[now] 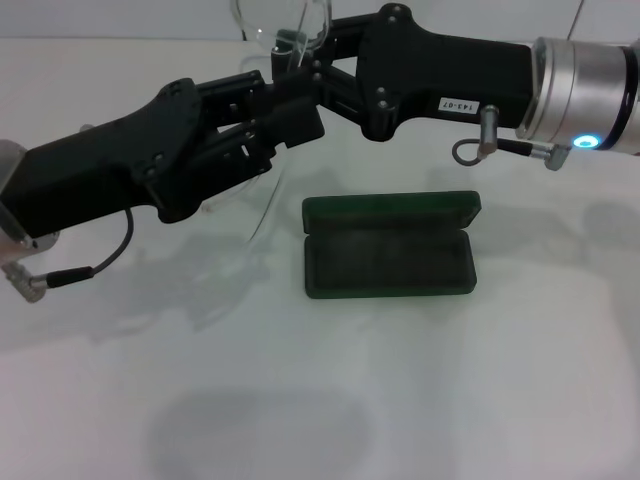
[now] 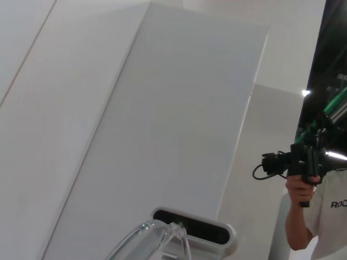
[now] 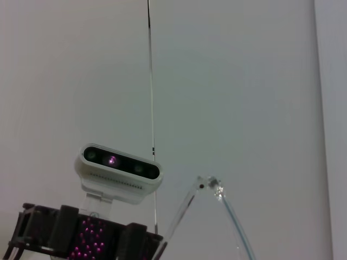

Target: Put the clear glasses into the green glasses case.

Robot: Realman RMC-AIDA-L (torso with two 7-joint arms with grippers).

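The clear glasses (image 1: 282, 28) are held up in the air above the table's far side, with one long clear arm (image 1: 264, 212) hanging down in front of the left gripper. My left gripper (image 1: 285, 125) reaches in from the left and my right gripper (image 1: 292, 48) from the right; the right one is shut on the glasses and the left one is part open, their fingers crossing close together. The green glasses case (image 1: 388, 262) lies open on the white table below and to the right of them, its lid (image 1: 390, 208) tipped back and its dark inside bare. The wrist views show clear frame parts (image 2: 154, 238) (image 3: 210, 185).
The white table (image 1: 320, 400) spreads out around the case. A loose cable (image 1: 105, 262) hangs under my left wrist. In the left wrist view a person (image 2: 312, 216) stands off to the side holding a camera rig.
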